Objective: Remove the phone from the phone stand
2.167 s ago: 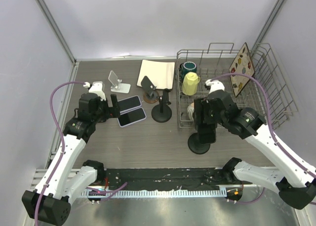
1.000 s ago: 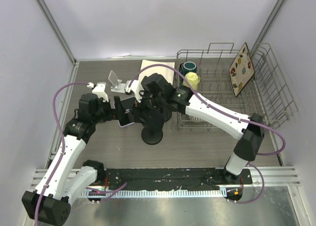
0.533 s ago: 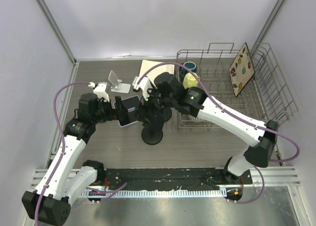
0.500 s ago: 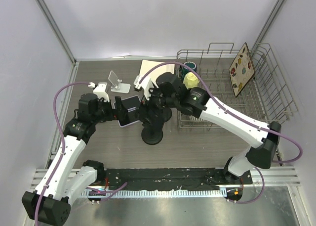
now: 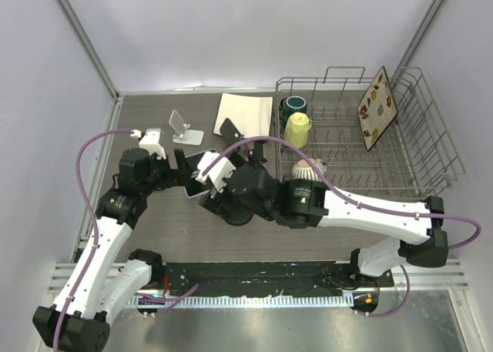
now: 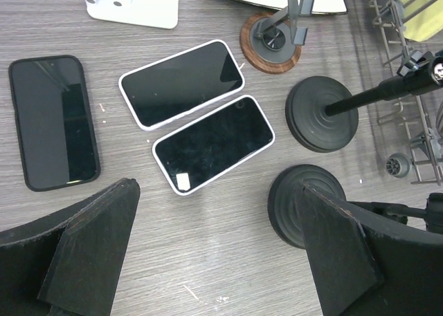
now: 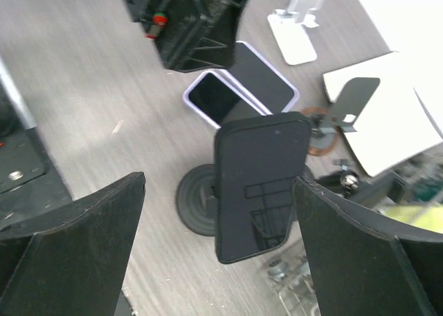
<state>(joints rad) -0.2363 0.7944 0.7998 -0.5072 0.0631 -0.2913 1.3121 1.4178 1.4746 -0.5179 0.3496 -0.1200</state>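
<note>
In the right wrist view a dark phone (image 7: 259, 184) sits upright on a black phone stand with a round base (image 7: 201, 205). My right gripper (image 7: 220, 188) hangs above it, open and empty, one finger on each side and clear of the phone. In the top view the right gripper (image 5: 227, 192) covers the phone, and only the stand's base (image 5: 233, 213) shows. My left gripper (image 5: 182, 172) is open and empty over the table; in its own view (image 6: 216, 188) the stand's base (image 6: 304, 205) lies beside its right finger.
Two white-cased phones (image 6: 183, 83) (image 6: 213, 143) and a black phone (image 6: 52, 122) lie flat on the table. A second black stand (image 6: 322, 113), a wood-based stand (image 6: 271, 32) and a white stand (image 5: 183, 127) stand behind. A dish rack (image 5: 400, 148) holds a yellow mug (image 5: 296, 129).
My right arm has moved left across the table, and its open gripper now hangs over the stand with the phone. The stand and my left arm have hardly moved.
</note>
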